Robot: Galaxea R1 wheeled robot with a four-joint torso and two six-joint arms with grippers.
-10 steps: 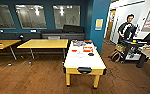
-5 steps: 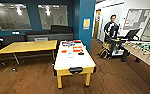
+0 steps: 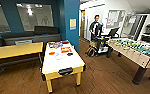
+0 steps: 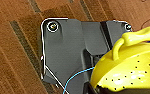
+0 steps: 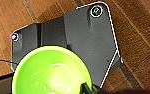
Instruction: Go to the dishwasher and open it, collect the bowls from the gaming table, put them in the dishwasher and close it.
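While the head view looks across a wooden floor (image 3: 103, 75), the gaming table (image 3: 63, 63), a white-topped counter with a yellow rim, stands at about 6 to 7 o'clock in it, running away toward a blue wall (image 3: 68, 12). On its far half lie several small things, red and dark ones among them (image 3: 66, 49), too blurred to sort into bowls for certain. At 9 o'clock sits a yellow-topped counter (image 3: 13, 50), just beside the gaming table; at 3 o'clock stands a foosball table (image 3: 136, 50) with a green field. Between them, at about 1 o'clock, a person (image 3: 95, 27) stands behind a control rig (image 3: 102, 45). In the left wrist view a yellow perforated strainer (image 4: 131, 70) shows large against the dark plate, over the floor. In the right wrist view a green bowl (image 5: 51, 72) shows large likewise. Whether either claw is apart, together or clamped on these, I cannot tell.
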